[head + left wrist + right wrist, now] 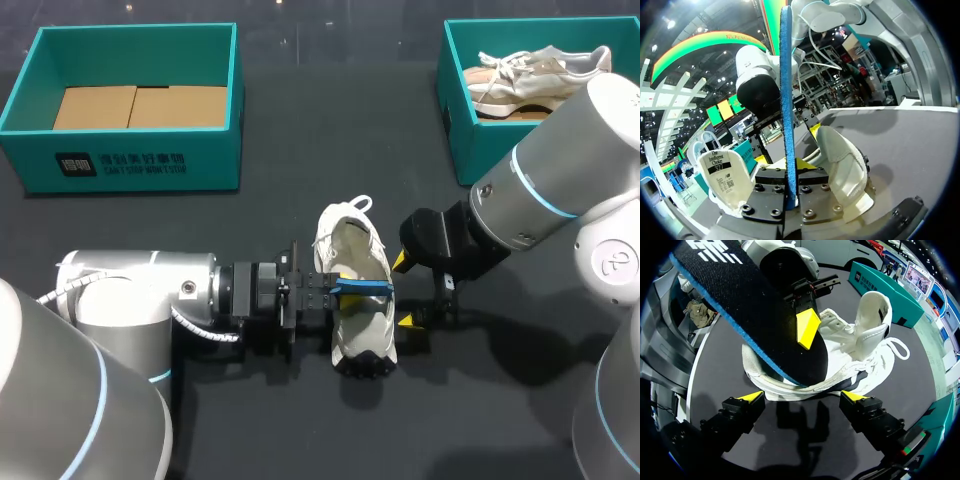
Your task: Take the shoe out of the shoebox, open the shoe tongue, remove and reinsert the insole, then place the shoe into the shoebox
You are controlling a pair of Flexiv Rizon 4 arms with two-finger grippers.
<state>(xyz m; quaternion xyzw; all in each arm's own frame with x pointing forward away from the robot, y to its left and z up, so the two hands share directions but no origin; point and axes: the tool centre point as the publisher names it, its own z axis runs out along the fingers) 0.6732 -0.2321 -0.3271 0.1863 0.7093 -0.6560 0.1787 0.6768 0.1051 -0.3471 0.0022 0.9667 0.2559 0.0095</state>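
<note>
Two teal boxes sit on the dark table (250, 420), both beyond the white shoe (355, 300) I am working on. The left shoebox (130, 165) is far off the shoe's left side and holds flat cardboard (140, 105). The right shoebox (460, 120) is far off the shoe's right side, with a second shoe (530, 75) lying inside it.

The white shoe lies out on the table between my two arms, its dark-soled heel end pointing toward me and its toe end away. Its tongue (725, 175) is folded outward, so the label on its inner face shows beside my left fingers.

My left gripper (788, 165) comes at the shoe from its left side and is clamped on the insole (755, 315), pinching it from both faces. The insole is black on top with a blue edge. It stands on edge over the shoe's opening, and I cannot tell whether its lower end is inside the shoe.

My right gripper (803, 396) sits just beside the shoe's right side. Its yellow-tipped fingers (751, 396) are spread wide and hold nothing, and the shoe's side is just ahead of them.
</note>
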